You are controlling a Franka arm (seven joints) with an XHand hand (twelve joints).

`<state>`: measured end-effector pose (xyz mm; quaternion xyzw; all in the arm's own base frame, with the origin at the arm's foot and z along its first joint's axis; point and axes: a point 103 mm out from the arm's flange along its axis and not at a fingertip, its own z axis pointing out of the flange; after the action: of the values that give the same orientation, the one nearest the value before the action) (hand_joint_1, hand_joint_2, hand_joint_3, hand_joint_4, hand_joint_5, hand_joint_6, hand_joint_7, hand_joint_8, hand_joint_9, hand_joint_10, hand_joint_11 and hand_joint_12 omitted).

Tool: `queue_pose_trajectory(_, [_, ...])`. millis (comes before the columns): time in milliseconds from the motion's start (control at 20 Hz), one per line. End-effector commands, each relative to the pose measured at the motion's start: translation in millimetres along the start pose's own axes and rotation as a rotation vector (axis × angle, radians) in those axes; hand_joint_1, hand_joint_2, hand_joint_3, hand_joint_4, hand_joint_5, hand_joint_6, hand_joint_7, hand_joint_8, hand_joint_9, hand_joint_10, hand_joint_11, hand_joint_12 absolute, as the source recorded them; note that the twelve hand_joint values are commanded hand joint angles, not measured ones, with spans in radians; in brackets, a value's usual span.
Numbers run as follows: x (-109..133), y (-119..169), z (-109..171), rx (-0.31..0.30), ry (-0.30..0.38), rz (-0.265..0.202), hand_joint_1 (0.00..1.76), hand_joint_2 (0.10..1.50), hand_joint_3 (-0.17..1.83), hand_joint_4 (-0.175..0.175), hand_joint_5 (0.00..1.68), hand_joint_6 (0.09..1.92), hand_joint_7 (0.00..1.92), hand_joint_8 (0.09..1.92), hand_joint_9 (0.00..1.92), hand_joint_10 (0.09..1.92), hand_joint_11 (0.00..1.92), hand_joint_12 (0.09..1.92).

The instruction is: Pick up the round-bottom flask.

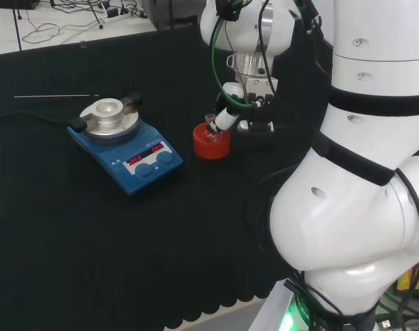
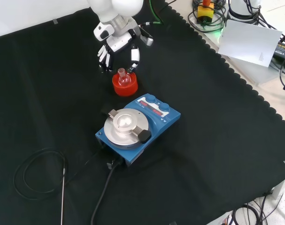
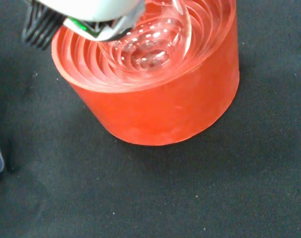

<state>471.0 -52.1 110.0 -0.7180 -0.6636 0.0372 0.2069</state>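
On the red ribbed stand (image 2: 125,86) sits one clear round-bottom flask (image 2: 123,78), its bulb down in the ring's hollow and its short neck pointing up. From the wrist, the flask (image 3: 151,39) shows as a glass bulb resting against the stand's (image 3: 155,99) stepped inner rings, a detail too small to make out from the front or the head view. From the front, the neck stands between the fingers of the hand (image 2: 115,43), with dark-tipped fingers hanging to the left of the stand and one white finger (image 2: 134,57) reaching down just to the right of the neck. The fingers look fairly straight and spread wide around the neck; I cannot tell whether any of them touches the glass. In the head view the hand (image 1: 247,103) sits just right of the stand (image 1: 211,141), with one finger (image 1: 223,118) slanting down over the ring's rim, and the flask itself is hard to pick out there.

One blue hot plate (image 2: 138,126) with a round metal top stands near the stand, on the near side in the front view and to the left in the head view (image 1: 124,141). A black cable (image 2: 36,176) runs from the hot plate and loops over the black cloth (image 2: 217,140). One thin metal rod (image 1: 54,96) lies on the cloth beyond the hot plate in the head view, well apart from the stand. The arm's big white links (image 1: 361,172) stand right of the stand in the head view.
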Motion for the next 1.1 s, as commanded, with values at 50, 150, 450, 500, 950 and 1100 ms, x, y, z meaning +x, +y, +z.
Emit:
queue_pose_trajectory(50, [10, 2, 2, -0.001, -0.014, -0.002, 0.93, 0.58, 0.73, -0.072, 0.81, 0.79, 0.36, 0.68, 0.60, 0.62, 0.34, 1.38])
queue_pose_trajectory(150, [12, 3, 2, -0.002, -0.015, -0.005, 0.93, 0.58, 0.74, -0.069, 0.79, 0.80, 0.36, 0.68, 0.60, 0.62, 0.34, 1.38])
queue_pose_trajectory(450, [17, 5, 3, -0.010, -0.028, -0.009, 0.93, 0.58, 0.74, -0.069, 0.78, 0.83, 0.35, 0.68, 0.61, 0.62, 0.35, 1.38])
queue_pose_trajectory(500, [18, 5, 3, -0.011, -0.030, -0.008, 0.93, 0.58, 0.74, -0.069, 0.78, 0.83, 0.35, 0.68, 0.61, 0.62, 0.35, 1.38])
queue_pose_trajectory(950, [18, 6, -1, -0.019, -0.034, -0.003, 0.94, 0.58, 0.74, -0.073, 0.81, 0.84, 0.35, 0.68, 0.62, 0.62, 0.36, 1.38])
queue_pose_trajectory(1100, [21, 7, -3, -0.026, -0.037, -0.009, 0.94, 0.59, 0.74, -0.077, 0.84, 0.84, 0.35, 0.68, 0.62, 0.62, 0.36, 1.38])
